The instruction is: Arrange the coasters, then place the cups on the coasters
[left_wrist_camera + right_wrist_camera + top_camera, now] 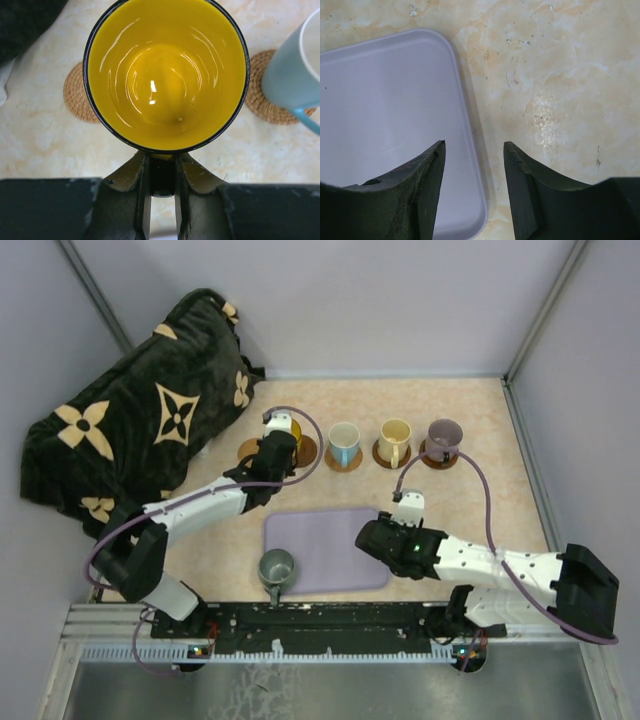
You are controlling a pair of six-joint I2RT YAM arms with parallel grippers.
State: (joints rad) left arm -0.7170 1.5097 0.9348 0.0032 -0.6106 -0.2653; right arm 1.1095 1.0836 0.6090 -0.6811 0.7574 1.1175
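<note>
My left gripper (277,443) is shut on the handle of the yellow cup (287,428), which hangs over or stands on a dark coaster (305,453); which of the two I cannot tell. In the left wrist view the yellow cup (167,75) fills the frame, with its dark handle clamped between the fingers of the gripper (162,159). A bare tan coaster (249,451) lies just left of it. The light blue cup with a blue handle (344,443), the cream cup (395,438) and the purple cup (444,437) each stand on a coaster. A grey-green cup (277,567) stands at the tray's near left corner. My right gripper (372,533) is open and empty.
The lavender tray (330,540) lies in the middle near the arms. In the right wrist view its right edge (470,130) runs under the open right gripper (474,147). A dark floral blanket (140,430) is heaped at the back left. Walls enclose the table.
</note>
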